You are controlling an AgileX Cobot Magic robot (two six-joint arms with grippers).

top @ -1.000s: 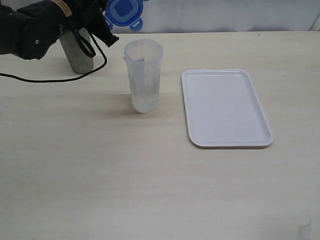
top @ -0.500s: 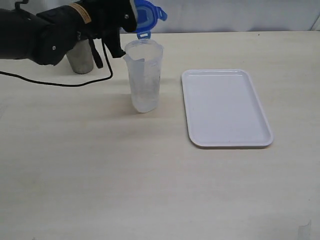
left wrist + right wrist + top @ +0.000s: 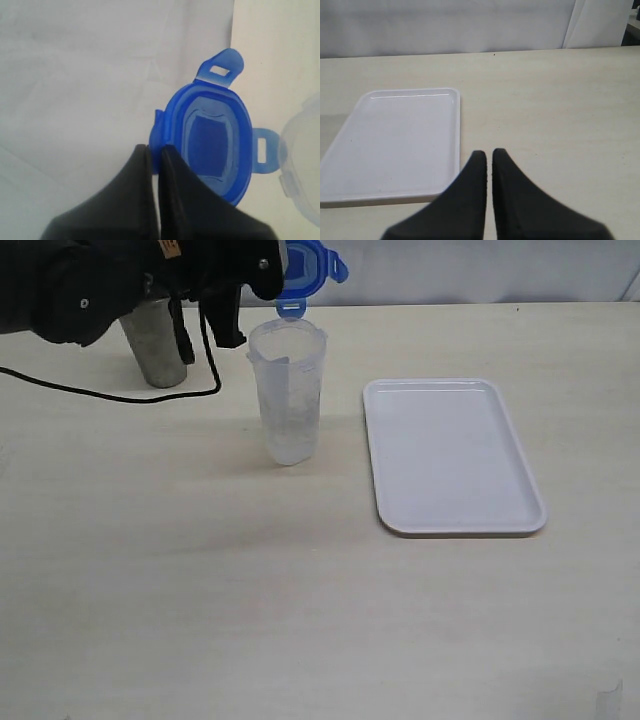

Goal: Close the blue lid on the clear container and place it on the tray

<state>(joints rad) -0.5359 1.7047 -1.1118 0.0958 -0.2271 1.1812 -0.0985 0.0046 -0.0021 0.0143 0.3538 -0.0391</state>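
The blue lid (image 3: 310,268) hangs in the air, tilted on edge, just above and behind the rim of the clear container (image 3: 288,390). My left gripper (image 3: 276,272) is shut on the lid's edge. The left wrist view shows its black fingers (image 3: 155,149) pinching the lid (image 3: 212,135), with the container's rim (image 3: 306,165) beside it. The container stands upright and open on the table. To its right the white tray (image 3: 450,455) lies bare. My right gripper (image 3: 486,152) is shut on nothing, hovering over the table by the tray's (image 3: 395,140) corner; the exterior view does not show it.
A grey steel cup (image 3: 155,340) stands behind the left arm at the back left. A black cable (image 3: 120,395) trails from the arm across the table. A pale wall runs along the table's far edge.
The left arm has carried the blue lid to the right, to just over the container's rim. The container, tray and right gripper have not moved.
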